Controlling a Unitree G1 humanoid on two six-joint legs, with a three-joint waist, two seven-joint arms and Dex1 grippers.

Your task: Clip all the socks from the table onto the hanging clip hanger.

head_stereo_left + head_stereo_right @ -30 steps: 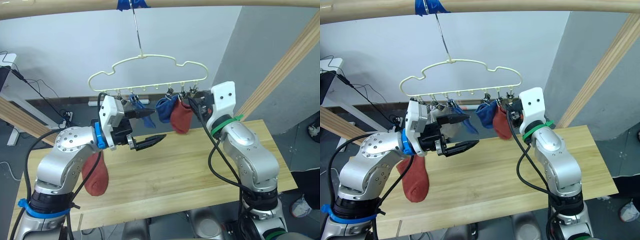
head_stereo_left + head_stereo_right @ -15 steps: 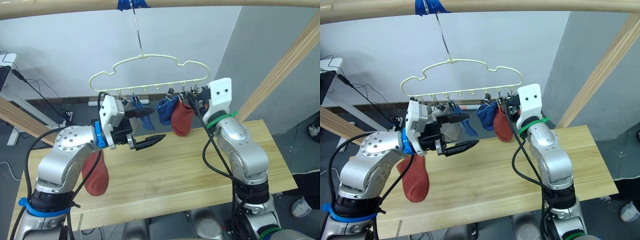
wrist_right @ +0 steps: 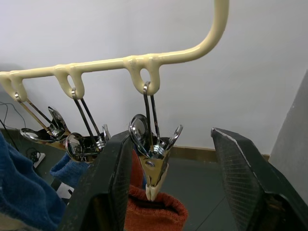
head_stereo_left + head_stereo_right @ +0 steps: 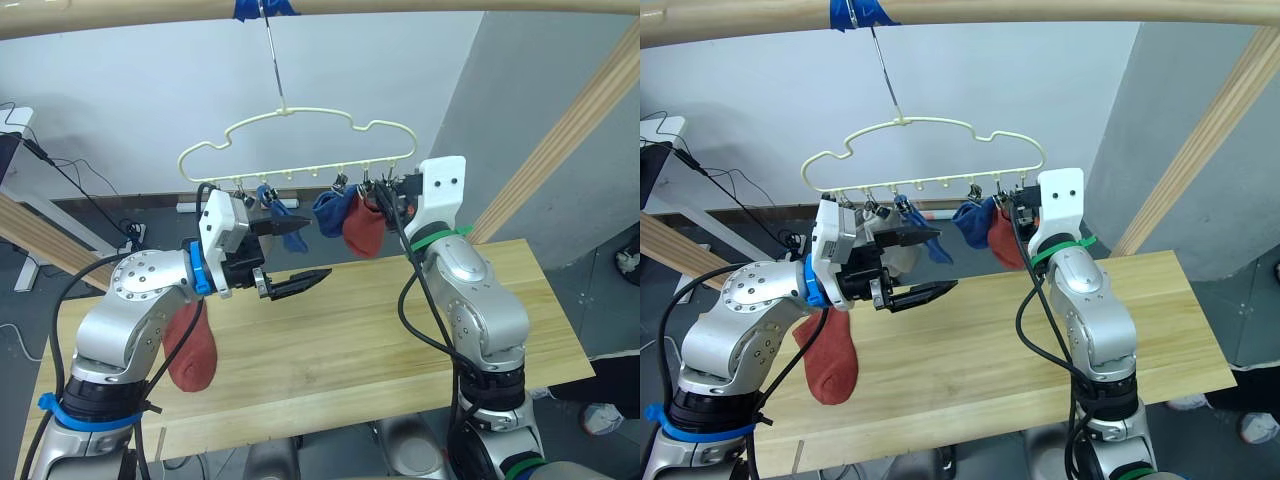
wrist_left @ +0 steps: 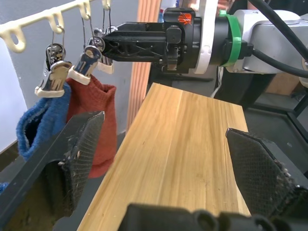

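Observation:
The cream clip hanger (image 4: 290, 140) hangs by its metal hook over the table (image 4: 400, 330). A blue sock (image 4: 278, 216), a second blue sock (image 4: 330, 210) and a rust-red sock (image 4: 362, 226) hang from its clips; something pale grey (image 4: 900, 258) shows behind my left gripper's fingers. My right gripper (image 3: 178, 163) is open at the hanger's right end, its fingers either side of the last metal clip (image 3: 151, 168), which is empty; the red sock (image 3: 154, 214) hangs from the clip next to it. My left gripper (image 4: 300, 258) stands wide open and empty below the hanger's left half. Another rust-red sock (image 4: 190, 345) lies on the table below my left forearm.
Round wooden poles frame the scene: one across the top (image 4: 420, 5) with blue tape (image 4: 265, 8) at the hook, and slanted ones at the right (image 4: 570, 130) and left (image 4: 30, 235). Cables (image 4: 80, 185) run along the wall at the left.
My right gripper has shifted slightly at the hanger's right end, and the red sock there sits slightly higher and more bunched. My left arm has stayed put.

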